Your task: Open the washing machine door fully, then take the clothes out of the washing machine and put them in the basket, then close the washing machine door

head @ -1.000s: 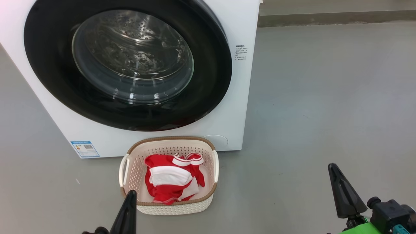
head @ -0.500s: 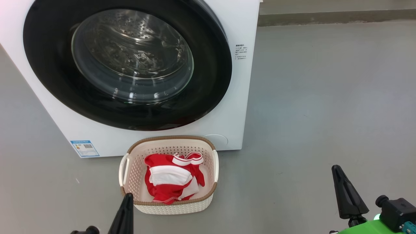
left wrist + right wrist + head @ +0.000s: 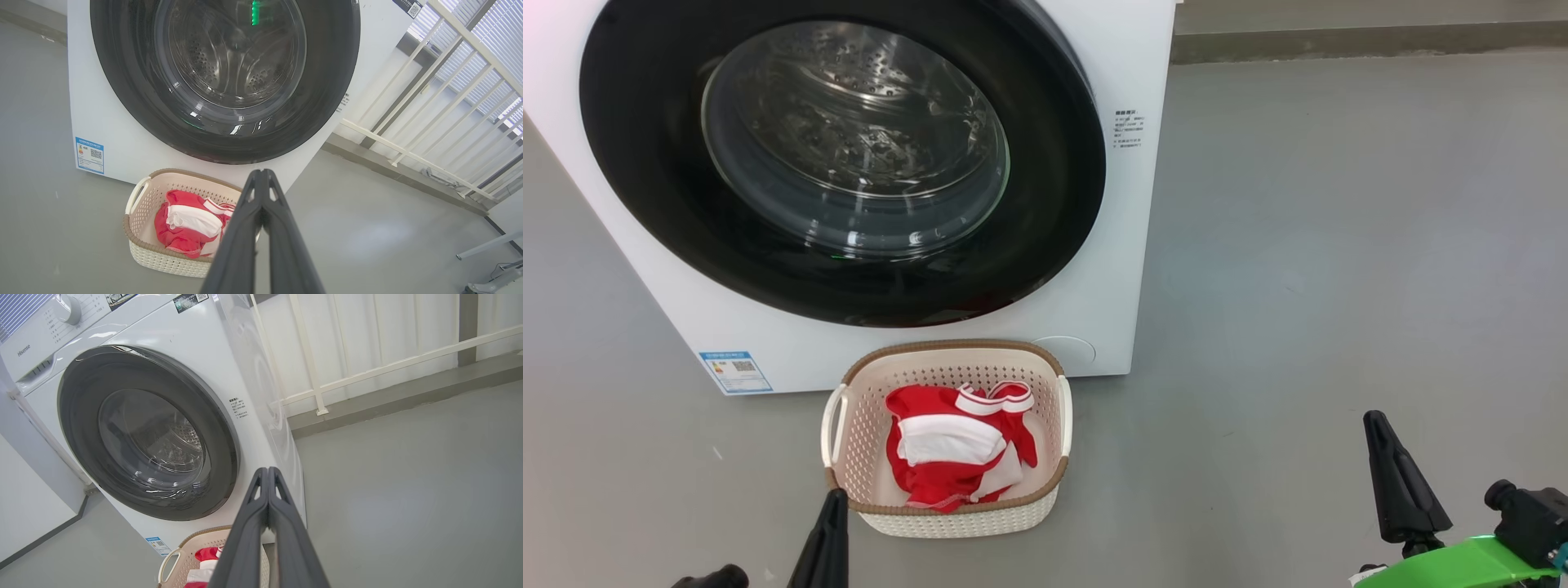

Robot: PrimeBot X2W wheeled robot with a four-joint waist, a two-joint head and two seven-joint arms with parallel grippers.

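Door (image 3: 1054, 188) looks flush on the washer (image 3: 1131, 269); drum looks bare through the glass. Clothes (image 3: 947, 453) sit heaped in the basket (image 3: 947, 349), on the floor (image 3: 1339, 245) right at the washer's foot, under the door.

Left gripper (image 3: 836, 498) has its fingers pressed together and holds nothing, tip just beside the basket's near rim. Right gripper (image 3: 1374, 420) is likewise pressed together and bare, well apart to the right over open floor.

Risks:
- Can't tell if the door is latched; if not, it could swing back out.
- Any forward drift of the left gripper would likely nudge the light basket or snag cloth.

Around: blue label (image 3: 735, 371) low on the washer, white railing (image 3: 412, 157) off to one side. Nothing blocks the right gripper.
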